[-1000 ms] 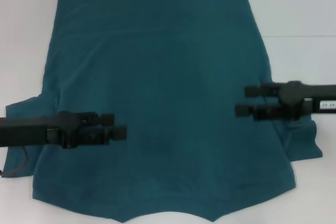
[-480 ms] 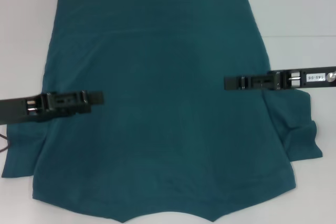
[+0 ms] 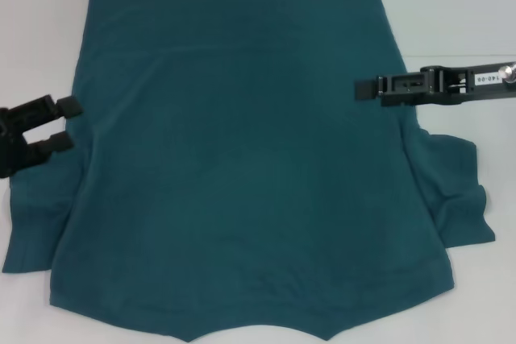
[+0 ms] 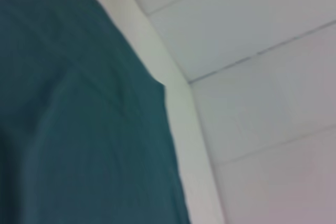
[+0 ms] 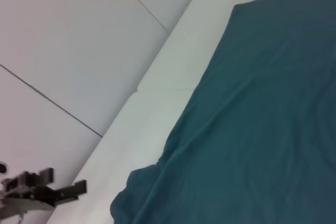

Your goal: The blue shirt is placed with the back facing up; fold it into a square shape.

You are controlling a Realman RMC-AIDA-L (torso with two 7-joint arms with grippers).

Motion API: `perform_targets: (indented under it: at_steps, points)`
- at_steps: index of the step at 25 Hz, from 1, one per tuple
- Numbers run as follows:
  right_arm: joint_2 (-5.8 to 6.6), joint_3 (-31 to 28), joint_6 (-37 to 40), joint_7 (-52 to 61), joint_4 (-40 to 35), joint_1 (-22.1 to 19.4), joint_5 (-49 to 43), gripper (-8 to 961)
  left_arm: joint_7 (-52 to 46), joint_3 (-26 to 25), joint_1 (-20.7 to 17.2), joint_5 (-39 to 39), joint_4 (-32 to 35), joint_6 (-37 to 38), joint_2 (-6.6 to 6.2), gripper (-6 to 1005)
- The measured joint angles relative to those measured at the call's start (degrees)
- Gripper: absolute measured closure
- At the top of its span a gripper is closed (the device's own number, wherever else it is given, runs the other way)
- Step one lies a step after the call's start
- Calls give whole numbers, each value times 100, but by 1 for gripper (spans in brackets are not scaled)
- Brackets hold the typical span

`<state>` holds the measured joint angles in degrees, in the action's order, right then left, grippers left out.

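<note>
Head view: the dark teal-blue short-sleeved cotton T-shirt (image 3: 250, 159) lies flat, plain back up, on the white bench (image 3: 459, 6), covering most of it from 12 to 6 o'clock; hem edge far, neck notch near at 6. Sleeves stick out at 8 and 4 o'clock, the 4 o'clock one rumpled. Left tool (image 3: 56, 125) sits at 9 o'clock over the shirt's left edge, two fingers spread w/ a clear gap, nothing between them. Right tool (image 3: 367, 88) at 2–3 o'clock over the right edge, seen edge-on; can't tell its opening.

Left wrist view: teal cloth w/ soft ridges beside the bench edge; own fingers not shown.

Right wrist view: the shirt's far corner and rippled side edge on the bench; the other arm's tool (image 5: 63, 183) shows far off w/ its fingers apart.

Handling, my read: light, limp, stretchy, not fragile; it'll sag and drag, so a one-point pinch would skew it. Best hold prob. at sleeve/shoulder seam plus same-side hem, both arms together, for a straight fold line.

Vs 0.5 s ago: both tools have pulled outward from mid-shirt; left went from about 8 o'clock inside the body to the edge, and turned so its gap shows. Right moved up and out slightly. Shirt unchanged, no fold made yet.
</note>
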<state>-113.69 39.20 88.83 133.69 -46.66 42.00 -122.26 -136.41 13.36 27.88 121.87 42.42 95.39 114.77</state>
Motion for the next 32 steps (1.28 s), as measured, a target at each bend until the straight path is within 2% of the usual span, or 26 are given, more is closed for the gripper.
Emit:
perform_targets:
  at_steps: [10,15,32]
  points:
    - [5,9,-44,38,53,132,-26,12,79,-48,-474,271,272,-520,-20,185]
    - [5,-1,-87,40,53,113,-9,12,81,-97,-626,283,267,-913,23,185]
    - [8,0,-233,43,215,100,-5,11,562,-52,-556,407,-261,-2020,66,185]
